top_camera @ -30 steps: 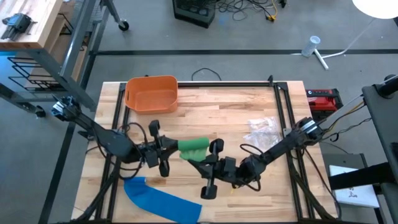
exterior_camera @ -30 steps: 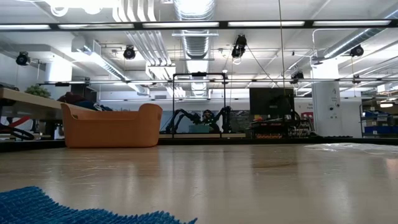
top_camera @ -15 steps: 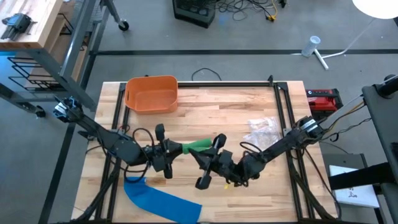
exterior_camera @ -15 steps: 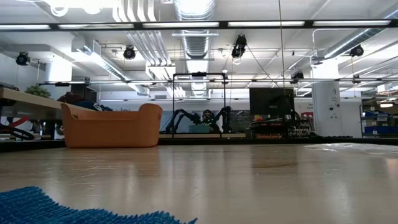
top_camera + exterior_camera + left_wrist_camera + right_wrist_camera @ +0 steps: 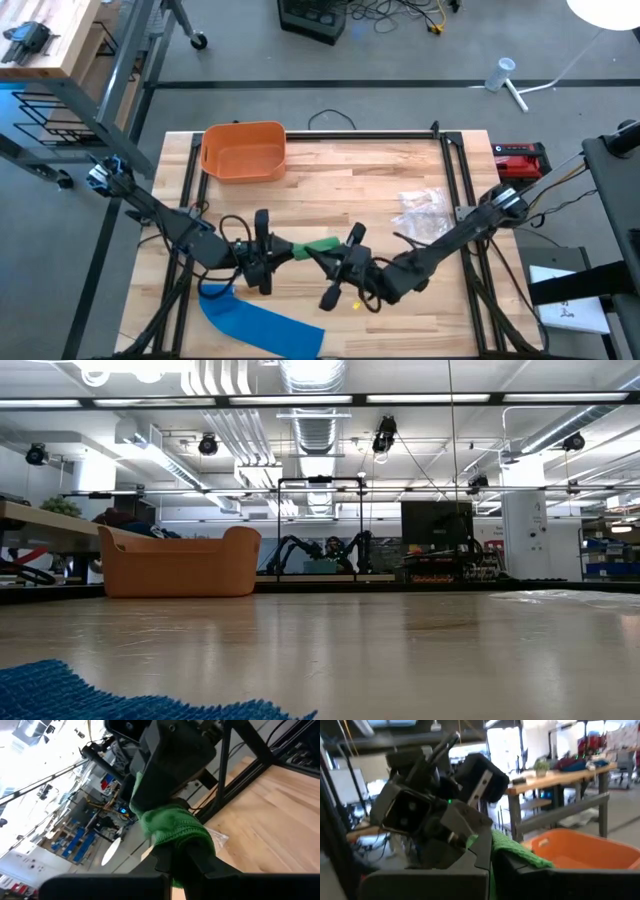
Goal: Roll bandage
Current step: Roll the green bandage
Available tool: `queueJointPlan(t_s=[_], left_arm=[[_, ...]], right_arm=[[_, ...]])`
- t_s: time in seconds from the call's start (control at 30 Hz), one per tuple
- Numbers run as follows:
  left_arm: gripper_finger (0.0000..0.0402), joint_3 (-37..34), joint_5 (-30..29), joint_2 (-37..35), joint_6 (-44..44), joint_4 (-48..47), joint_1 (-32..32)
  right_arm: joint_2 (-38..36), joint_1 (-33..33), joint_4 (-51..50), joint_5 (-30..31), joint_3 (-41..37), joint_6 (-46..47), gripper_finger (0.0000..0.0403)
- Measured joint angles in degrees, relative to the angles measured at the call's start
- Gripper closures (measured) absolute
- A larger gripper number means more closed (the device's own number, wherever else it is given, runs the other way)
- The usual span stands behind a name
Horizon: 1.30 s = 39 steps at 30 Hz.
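Stretching a soft, knitted green bandage above the wooden counter, the left gripper and right gripper each pinch one end; rolling seems underway, and next calls for turning the ends while keeping tension

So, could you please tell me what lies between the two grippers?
In the high view, the green bandage spans the gap between the left gripper and the right gripper, both shut on it.

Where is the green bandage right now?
In the high view, the green bandage is held between the left gripper and right gripper, near the table's front middle, above the blue cloth.
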Motion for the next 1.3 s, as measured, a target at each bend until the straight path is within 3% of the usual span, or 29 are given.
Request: queueJointPlan(t_s=[0.1, 0.3, 0.5, 0.6, 0.8, 1.13, 1.3], left_arm=[[0.0395, 0.0, 0.15, 0.59, -2.11, -0.08, -0.15], [0.0395, -0.02, 1.22, 2.59, -6.55, -0.31, -0.17], [0.0395, -0.02, 10.68, 5.4, -13.46, 0.59, -0.45], [0.0395, -0.02, 11.22, 6.2, -18.12, 0.67, -0.68], [0.0395, 0.0, 10.75, 5.52, -27.54, -0.52, -0.79], [0.0395, 0.04, 10.38, 4.89, -42.85, -7.56, -0.81], [0.0395, 0.07, 10.33, 4.89, -44.2, -9.07, -0.81]], right_arm=[[-2.4, 0.16, -10.54, -1.44, 0.01, 4.76, 0.0382], [-5.65, -0.34, -26.77, -12.9, 0.05, 9.18, 0.0306], [-6.2, -0.46, -32.06, -12.83, 0.03, 4.92, 0.0247], [-6.31, -0.47, -35.8, -13.88, 0.23, 3.71, 0.0228], [-6.64, 0.02, -39.37, -14.33, 1.03, 5.29, 0.0211], [-7.49, 3.06, -41.59, -14.57, 5.62, -4.05, 0.021], [-7.28, 3.12, -42.99, -21.28, 5.35, -1.1, 0.0209]])
